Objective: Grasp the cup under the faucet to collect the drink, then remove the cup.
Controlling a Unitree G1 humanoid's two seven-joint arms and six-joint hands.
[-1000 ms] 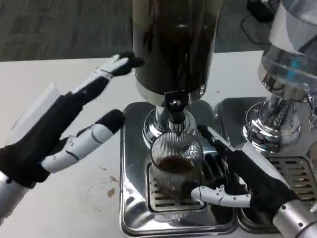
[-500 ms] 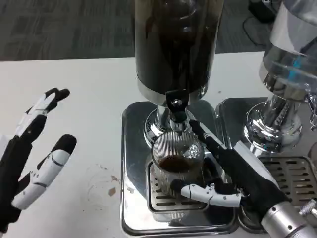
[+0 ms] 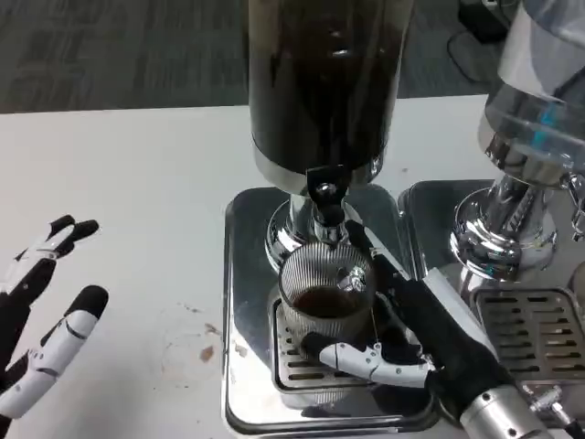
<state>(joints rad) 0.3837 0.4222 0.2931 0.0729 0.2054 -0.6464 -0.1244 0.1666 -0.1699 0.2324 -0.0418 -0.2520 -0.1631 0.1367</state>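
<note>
Wrapping round the cup is what the right hand is on atm: one of its fingers curls across the front low down, the rest run up the far side, so it's about to grasp the glass. Cup sits on the drip tray right under the faucet, w/ a bit of dark drink in it. Left hand hangs released over the surface. Imo keep it upright, then draw it back w/o clipping the spout.

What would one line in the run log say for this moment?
right hand: about to grip ribbed glass cup | cup: under faucet, some dark drink inside | left hand: open, over table
</note>
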